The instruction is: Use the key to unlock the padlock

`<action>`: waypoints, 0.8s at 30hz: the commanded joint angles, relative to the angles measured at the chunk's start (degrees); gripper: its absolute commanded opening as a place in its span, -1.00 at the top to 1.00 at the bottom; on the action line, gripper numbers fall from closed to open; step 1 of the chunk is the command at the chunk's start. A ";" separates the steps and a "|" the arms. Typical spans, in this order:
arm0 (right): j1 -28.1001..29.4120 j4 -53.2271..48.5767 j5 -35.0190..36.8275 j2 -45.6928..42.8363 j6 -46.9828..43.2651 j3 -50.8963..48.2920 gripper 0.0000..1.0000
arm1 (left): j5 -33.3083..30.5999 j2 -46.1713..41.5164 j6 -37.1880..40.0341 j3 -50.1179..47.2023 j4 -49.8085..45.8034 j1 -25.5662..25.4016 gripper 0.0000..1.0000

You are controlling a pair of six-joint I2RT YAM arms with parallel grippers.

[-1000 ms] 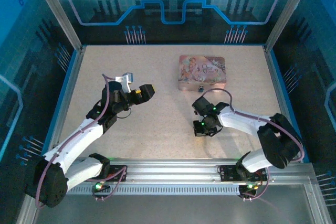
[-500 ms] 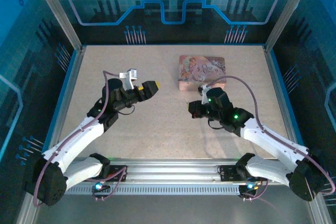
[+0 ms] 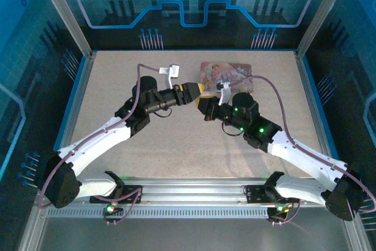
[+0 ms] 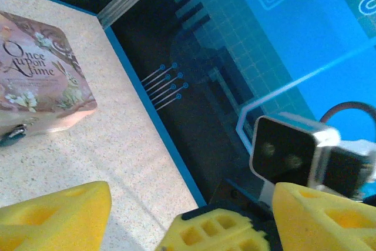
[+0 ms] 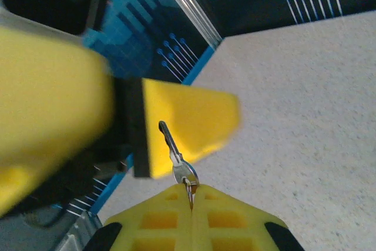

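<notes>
My right gripper (image 5: 191,189) is shut on the head of the small grey key (image 5: 176,157), whose blade sticks out past the fingertips. In the top view the right gripper (image 3: 205,109) hovers in front of the pink tin (image 3: 226,73). Tip to tip with it is my left gripper (image 3: 195,91). My left gripper (image 4: 194,218) stands open, its yellow fingers (image 4: 56,216) on either side of the right gripper's yellow tip (image 4: 217,230). The tiny dark padlock (image 4: 13,134) hangs from the clasp on the tin's front wall (image 4: 53,119).
The speckled table (image 3: 147,151) is fenced by a blue rim and aluminium posts (image 3: 66,22). Both arms meet at mid-table just in front of the tin. A purple cable (image 3: 276,101) loops over the right arm.
My left arm swung right to meet the right gripper, and its jaws have narrowed. The right arm brought the key up and to the left, toward the tin.
</notes>
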 commanded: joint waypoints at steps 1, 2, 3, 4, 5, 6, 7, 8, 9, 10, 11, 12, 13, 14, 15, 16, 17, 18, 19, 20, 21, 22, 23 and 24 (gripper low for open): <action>0.78 2.43 0.73 0.08 -1.05 1.98 1.00 | 0.90 1.06 1.40 2.05 1.74 -1.04 -0.34; 0.80 2.39 0.78 0.05 -1.05 1.98 1.00 | 0.93 1.12 1.54 2.13 1.81 -1.16 -0.29; 0.85 2.25 0.80 0.10 -1.06 1.99 1.00 | 1.02 1.17 1.48 2.09 1.87 -1.25 -0.21; 0.85 2.05 0.81 0.14 -1.05 2.02 1.00 | 1.02 1.17 1.45 2.06 1.94 -1.27 -0.14; 0.88 1.74 0.84 0.22 -1.05 2.11 1.00 | 0.93 1.08 1.45 2.07 1.95 -1.30 -0.06; 0.86 1.45 0.91 0.23 -1.05 2.06 1.00 | 0.77 1.00 1.50 2.10 1.95 -1.24 0.01; 0.80 1.23 0.94 0.23 -1.05 2.07 1.00 | 0.60 0.99 1.58 2.08 1.99 -1.31 0.06; 0.81 0.86 1.08 0.23 -1.05 2.08 1.00 | 0.43 0.90 1.71 1.97 1.99 -1.33 0.12; 0.81 0.59 1.21 0.14 -1.05 1.93 1.00 | 0.25 0.82 1.82 1.97 1.94 -1.31 0.16; 0.81 0.32 1.38 0.08 -1.05 1.97 1.00 | 0.14 0.77 1.90 1.99 1.82 -1.31 0.18; 0.85 -0.06 1.63 -0.01 -1.05 1.97 1.00 | -0.03 0.73 1.98 1.97 1.80 -1.25 0.22; 0.80 -0.27 1.71 -0.08 -1.05 1.82 1.00 | -0.19 0.65 2.11 1.97 1.86 -1.24 0.27; 0.85 -0.52 1.86 -0.20 -1.05 1.81 1.00 | -0.21 0.64 2.16 1.97 1.76 -1.23 0.31; 0.79 -0.77 1.99 -0.29 -0.99 1.74 1.00 | -0.32 0.60 2.25 1.98 1.65 -1.28 0.35; 0.83 -0.97 2.18 -0.42 -0.97 1.64 1.00 | -0.45 0.47 2.32 2.02 1.52 -1.29 0.37; 0.85 -1.25 2.50 -0.54 -0.88 1.63 1.00 | -0.55 0.40 2.41 1.93 1.42 -1.34 0.41; 0.88 -1.47 2.61 -0.64 -0.88 1.63 1.00 | -0.56 0.38 2.51 1.88 1.31 -1.29 0.43; 0.80 -1.72 2.94 -0.78 -0.88 1.58 1.00 | -0.72 0.31 2.59 1.88 1.18 -1.31 0.45; 0.84 -2.15 3.14 -0.89 -0.88 1.54 1.00 | -0.95 0.13 2.67 1.88 1.16 -1.29 0.46; 0.80 -2.46 3.32 -1.00 -0.89 1.51 1.00 | -1.08 0.03 2.83 1.84 1.06 -1.24 0.46; 0.79 -2.64 3.47 -1.09 -0.88 1.46 1.00 | -1.17 -0.06 2.97 1.82 0.84 -1.28 0.46; 0.80 -2.99 3.70 -1.30 -0.88 1.39 1.00 | -1.42 -0.20 3.10 1.81 0.67 -1.30 0.46; 0.86 -3.24 3.99 -1.44 -0.88 1.30 1.00 | -1.59 -0.30 3.28 1.81 0.51 -1.25 0.46; 0.86 -3.46 4.14 -1.59 -0.88 1.27 1.00 | -1.70 -0.37 3.36 1.80 0.42 -1.24 0.45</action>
